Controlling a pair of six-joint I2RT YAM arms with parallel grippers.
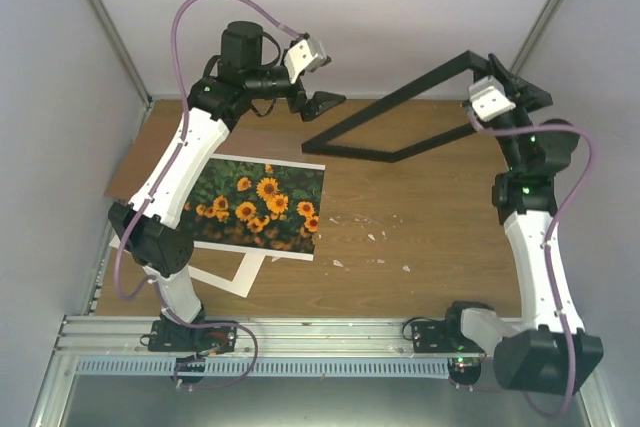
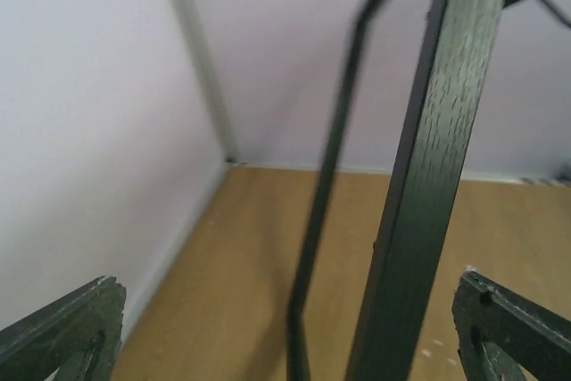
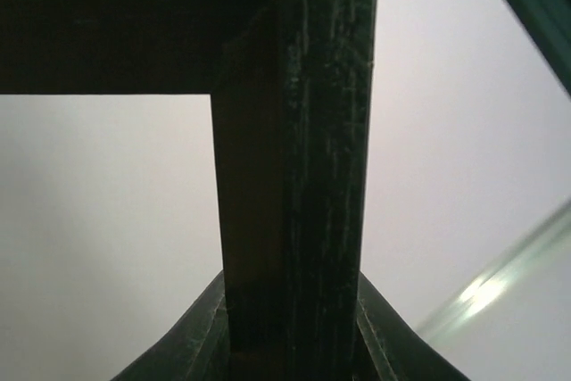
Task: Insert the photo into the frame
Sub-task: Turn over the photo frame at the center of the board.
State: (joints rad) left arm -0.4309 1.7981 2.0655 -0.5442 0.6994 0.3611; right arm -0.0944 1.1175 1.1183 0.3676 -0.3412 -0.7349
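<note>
The photo [image 1: 262, 205] lies on the left of the table [image 1: 420, 217], over a mat [image 1: 235, 269] whose corner juts toward the near edge. Behind and to the right, the frame [image 1: 350, 150] tilts upward with its far right corner in the right gripper [image 1: 497, 67]. The left gripper [image 1: 325, 102] is just beside its left corner.

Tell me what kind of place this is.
Probably a robot lab work cell: plain white panel walls enclose a wooden tabletop, and two robot arms are bolted to an aluminium rail at its near edge.
</note>
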